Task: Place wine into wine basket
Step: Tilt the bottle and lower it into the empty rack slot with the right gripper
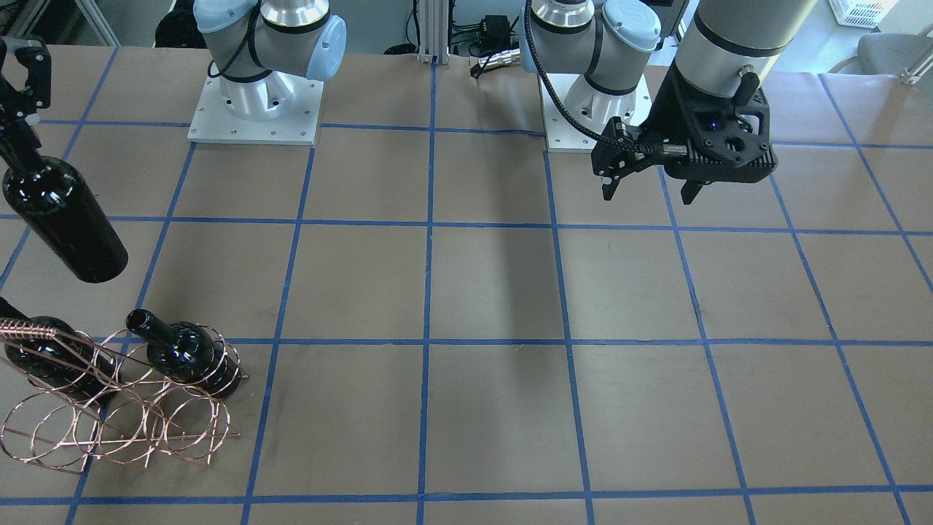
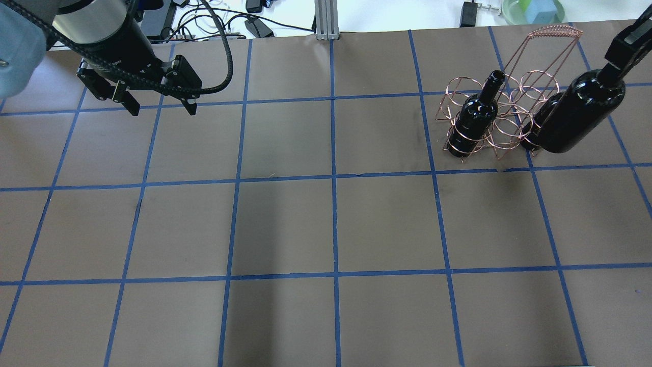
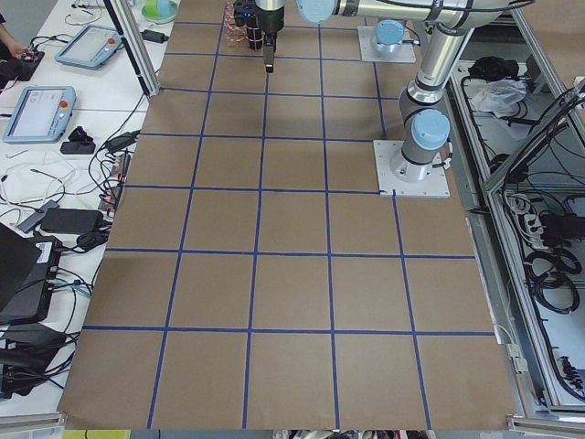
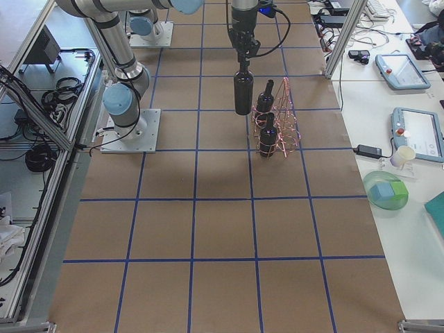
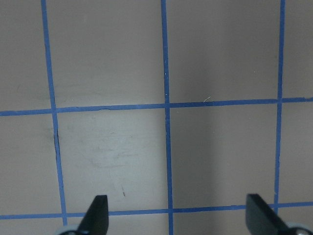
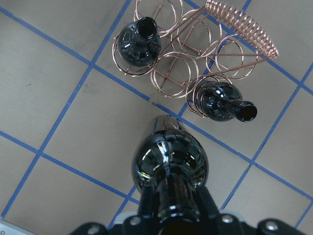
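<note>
- right gripper [image 2: 618, 63] pinches the neck of the wine [image 2: 575, 114]; its fingers [image 6: 208, 208] are pressed tight on the glass either side.
- wine hangs mouth-up, base down, lifted off the table [image 2: 285, 224].
- It's just beside the wine basket [image 6: 242, 24], on the robot's side, and sits in no ring.
- In the right wrist cam the wine's base is over a blue tape line, near the closer loaded bottle.
- wine basket stands at the robot's right end of the table, twisted handle up.
- 2 more dark bottles are in the basket, both upright w/ necks up: first bottle [image 6: 139, 44] in one end ring, second bottle [image 6: 215, 100] in the other end ring of the same row, w/ one ring btwn them.
- left gripper [image 2: 163, 111] has its jaws spread wide; the wrist cam shows only table paper btwn the fingertips [image 5: 98, 210].
- It hangs above the table at the robot's left, well apart from the wine basket and bottles.
- table is brown paper w/ a blue tape grid.
</note>
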Controlling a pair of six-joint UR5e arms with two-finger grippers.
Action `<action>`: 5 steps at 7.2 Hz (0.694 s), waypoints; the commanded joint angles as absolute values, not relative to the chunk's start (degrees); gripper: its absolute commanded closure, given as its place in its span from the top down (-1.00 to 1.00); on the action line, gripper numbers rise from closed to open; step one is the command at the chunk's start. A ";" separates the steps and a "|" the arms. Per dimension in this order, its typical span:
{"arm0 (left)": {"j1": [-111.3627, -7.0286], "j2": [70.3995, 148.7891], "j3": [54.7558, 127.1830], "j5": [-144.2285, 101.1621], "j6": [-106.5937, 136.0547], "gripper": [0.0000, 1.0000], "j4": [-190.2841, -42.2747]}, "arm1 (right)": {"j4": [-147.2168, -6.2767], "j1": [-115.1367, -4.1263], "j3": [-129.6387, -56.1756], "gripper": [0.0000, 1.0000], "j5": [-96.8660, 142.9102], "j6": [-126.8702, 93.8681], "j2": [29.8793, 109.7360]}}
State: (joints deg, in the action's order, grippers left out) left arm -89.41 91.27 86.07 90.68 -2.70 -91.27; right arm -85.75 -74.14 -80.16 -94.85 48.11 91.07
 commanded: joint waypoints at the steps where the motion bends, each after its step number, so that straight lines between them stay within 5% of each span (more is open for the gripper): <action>1: -89.74 90.97 86.74 90.97 -2.64 1.00 -91.32 | -88.68 -73.92 -77.36 -1.00 -92.39 46.60 86.51; 5: -89.82 90.26 87.45 91.05 -2.72 1.00 -91.58 | -94.65 -74.18 -77.08 -1.00 -91.58 41.05 82.10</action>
